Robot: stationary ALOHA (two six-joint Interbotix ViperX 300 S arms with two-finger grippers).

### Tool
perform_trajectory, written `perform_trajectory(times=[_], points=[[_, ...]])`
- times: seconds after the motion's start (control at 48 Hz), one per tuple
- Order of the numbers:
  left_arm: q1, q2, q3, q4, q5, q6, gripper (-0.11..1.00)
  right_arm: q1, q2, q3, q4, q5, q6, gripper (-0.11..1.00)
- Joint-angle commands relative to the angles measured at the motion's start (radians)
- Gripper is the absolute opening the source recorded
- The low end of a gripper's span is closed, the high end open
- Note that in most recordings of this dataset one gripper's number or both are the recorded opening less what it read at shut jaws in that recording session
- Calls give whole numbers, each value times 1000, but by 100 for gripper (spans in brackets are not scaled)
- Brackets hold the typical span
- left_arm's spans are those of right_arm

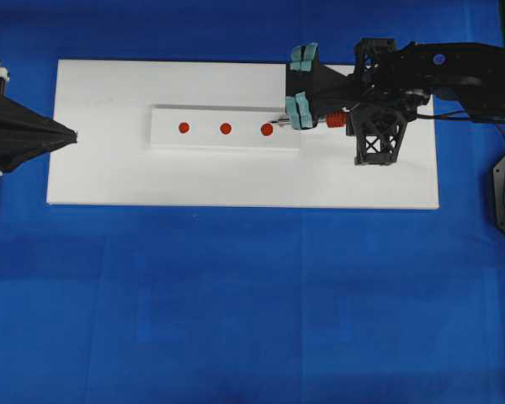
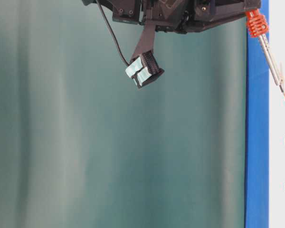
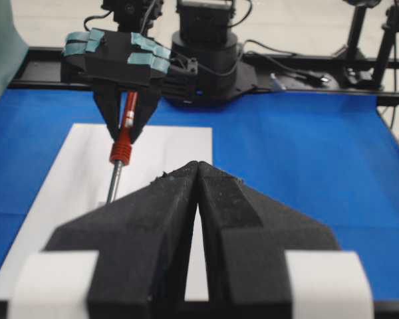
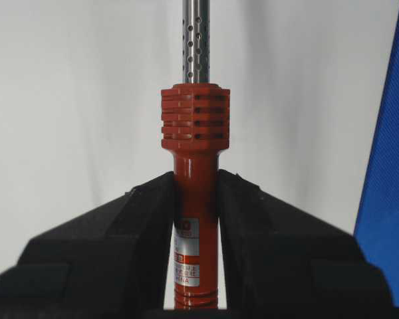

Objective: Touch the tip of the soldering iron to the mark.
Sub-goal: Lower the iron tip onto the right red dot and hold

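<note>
Black, matte foam-like fingers [image 3: 239, 232] of the left gripper [image 3: 198, 174] fill the left wrist view, pressed together along a thin seam, with nothing between them. Beneath everything spreads a smooth blue cloth [image 1: 236, 303], and on it lies a flat white rectangular board [image 1: 109, 172] carrying a narrower raised white strip [image 1: 206, 141] with three round red-orange marks [image 1: 225, 129] in a row. At the board's right side the black right gripper [image 4: 196, 183], its jaws padded with teal tape, pinches the ribbed red-orange plastic handle of the soldering iron [image 4: 194, 159]. Its thin perforated silver metal shaft slants down so the fine tip sits at, or just beside, the rightmost mark [image 1: 267, 130]; contact cannot be told.
</note>
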Motion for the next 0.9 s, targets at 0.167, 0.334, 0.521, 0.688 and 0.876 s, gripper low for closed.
perform_trajectory(times=[0.167, 0.334, 0.521, 0.688, 0.876], points=[[-2, 6, -11, 0, -5, 5, 2, 0, -6, 3, 9, -8, -3, 6], [-2, 3, -12, 0, -5, 5, 2, 3, -6, 11, 20, -8, -6, 6], [-2, 3, -12, 0, -6, 3, 2, 3, -6, 11, 20, -8, -6, 6], [-2, 3, -12, 0, -5, 3, 2, 3, -6, 11, 20, -8, -8, 6], [-3, 3, -12, 0, -6, 3, 2, 5, -8, 9, 20, -8, -8, 6]])
